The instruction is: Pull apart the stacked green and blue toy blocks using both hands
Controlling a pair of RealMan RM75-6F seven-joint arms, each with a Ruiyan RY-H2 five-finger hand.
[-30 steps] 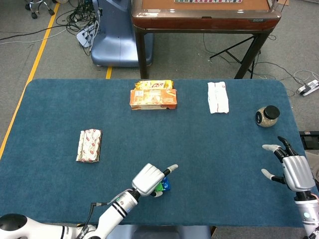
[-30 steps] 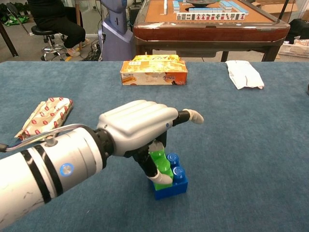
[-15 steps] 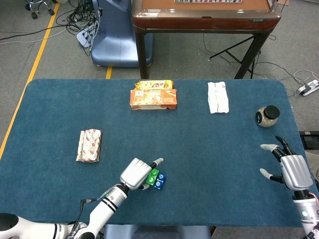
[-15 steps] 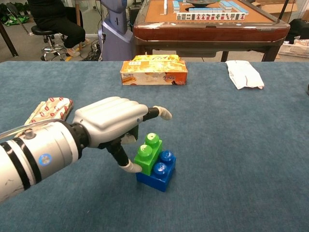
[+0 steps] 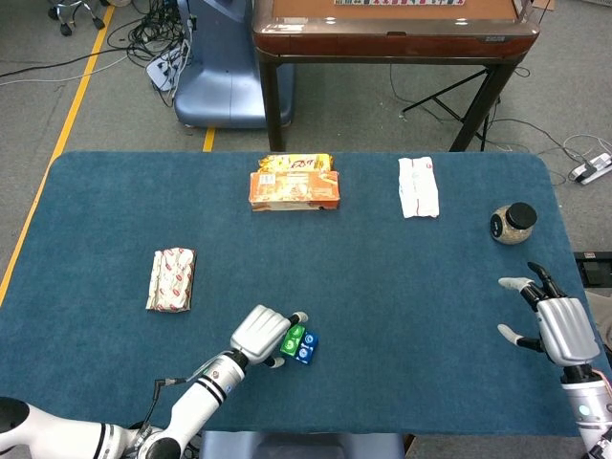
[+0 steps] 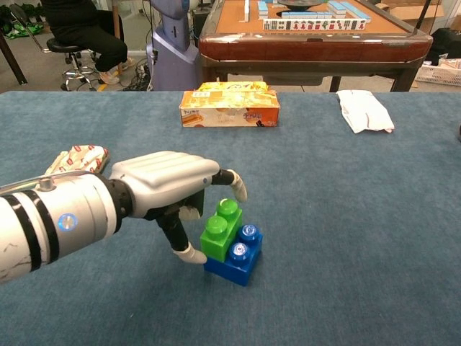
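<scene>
Reaching for the stack is where you are now: the green block [image 6: 222, 229] sits pressed onto the blue block [image 6: 234, 260] low in the middle of the chest view, on the blue bench [image 6: 374, 216], and the two are not yet separated. Your left hand [image 6: 169, 189] is just to the left of the stack, fingers curled down over the green block, with one fingertip arching toward its top and a lower digit beside its left face. From these views you cannot be sure it has a firm hold; it looks like touching or nearly touching rather than a closed grip, so I cannot tell whether it counts as holding. Your right hand [image 5: 555, 325] hangs at the far right edge of the head view, well apart from the blocks, fingers spread and holding nothing. The next move, as I judge it, is to bring that right hand across to the blue block and pin or pinch it, since a one-handed tug would likely just drag the whole stack along the cloth. Settle the left fingers on opposite faces of the green block first, then pull upward while the right holds the blue one down. The snack box [image 5: 294, 184], wrapped packet [image 5: 172, 279], white cloth [image 5: 418, 186] and jar [image 5: 513, 223] lie well clear.
</scene>
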